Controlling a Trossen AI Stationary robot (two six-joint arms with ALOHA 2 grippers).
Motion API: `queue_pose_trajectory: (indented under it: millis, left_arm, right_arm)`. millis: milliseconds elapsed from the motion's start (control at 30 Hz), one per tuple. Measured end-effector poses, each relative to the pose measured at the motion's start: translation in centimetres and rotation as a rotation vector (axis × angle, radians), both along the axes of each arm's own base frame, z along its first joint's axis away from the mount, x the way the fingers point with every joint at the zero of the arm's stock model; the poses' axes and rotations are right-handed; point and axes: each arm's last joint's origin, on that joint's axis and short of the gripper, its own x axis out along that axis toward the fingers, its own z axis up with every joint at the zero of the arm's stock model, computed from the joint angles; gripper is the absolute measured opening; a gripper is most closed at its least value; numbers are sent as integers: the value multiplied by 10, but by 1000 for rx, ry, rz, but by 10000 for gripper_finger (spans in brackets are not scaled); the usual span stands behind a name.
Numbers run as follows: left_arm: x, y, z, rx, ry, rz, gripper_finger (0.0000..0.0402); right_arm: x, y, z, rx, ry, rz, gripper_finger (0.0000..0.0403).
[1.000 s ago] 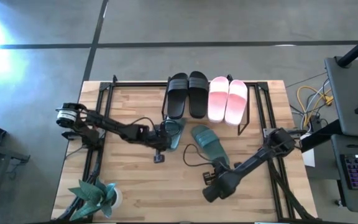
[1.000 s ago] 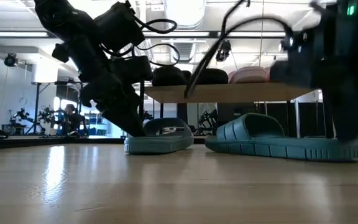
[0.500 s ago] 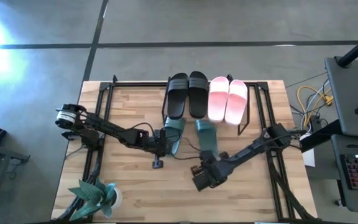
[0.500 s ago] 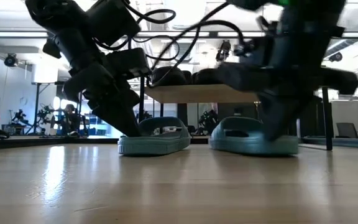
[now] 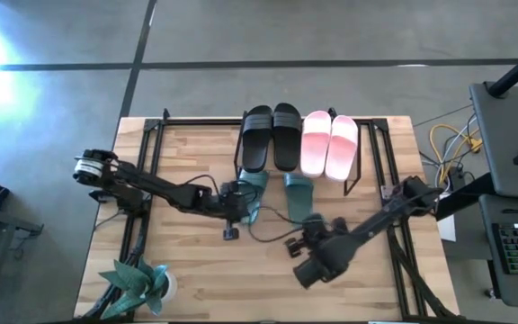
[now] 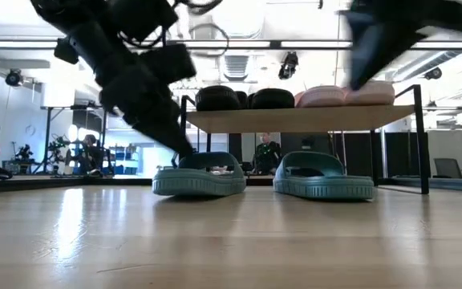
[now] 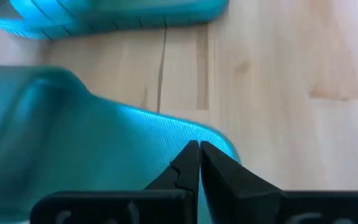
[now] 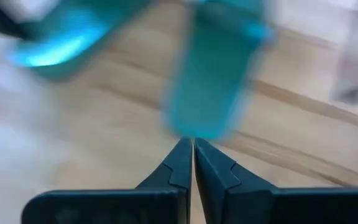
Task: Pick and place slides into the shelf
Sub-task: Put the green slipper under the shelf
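Two teal slides stand side by side, soles on the table, at the near edge of the shelf (image 6: 295,119): the left slide (image 5: 252,193) and the right slide (image 5: 297,193). A black pair (image 5: 272,135) and a pink pair (image 5: 330,142) lie on the shelf's plank. My left gripper (image 5: 236,203) is shut, low at the left slide's near left side. My right gripper (image 5: 309,227) is shut, lifted off the table and drawn back near of the right slide (image 8: 210,81), apart from it. My left gripper is over the left slide with its shut fingers (image 7: 199,155) just above the teal surface at the heel end (image 7: 166,134). It comes slanting down from the table's left side. The slide lies flat on the table (image 6: 199,181).
A teal potted plant (image 5: 138,281) stands at the table's near left corner. Black metal arm frames run along the left (image 5: 145,180) and right (image 5: 383,171) sides. Bare wood lies between the slides and the near edge. A person (image 6: 273,151) stands far behind the table.
My right gripper pushed the right teal slide toward the far edge and turned it from slanted to straight beside the left one, then drew back toward the near edge and rose. My left gripper rose off the left slide, which barely shifted.
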Motion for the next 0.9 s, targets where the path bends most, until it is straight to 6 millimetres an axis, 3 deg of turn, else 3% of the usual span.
queue_pose_trajectory:
  millis: [67,167,333,433,700,900]
  left_arm:
    - [-3,1,7,8,-19,6,0]
    - [-6,2,19,21,-68,4,0]
    - [-17,3,44,8,-137,6,0]
    - [-27,4,55,-1,-147,10,0]
    - [-66,4,81,-31,-122,11,0]
    - [-87,6,95,-41,-165,5,0]
  right_arm:
    - [-14,-3,0,18,85,-85,11]
    - [-17,-6,-16,84,133,-114,11]
    - [-2,-24,-34,137,80,-95,11]
    - [6,-42,-39,75,75,-118,11]
    - [20,-85,-59,45,111,-99,11]
    - [33,-96,-79,123,53,-34,11]
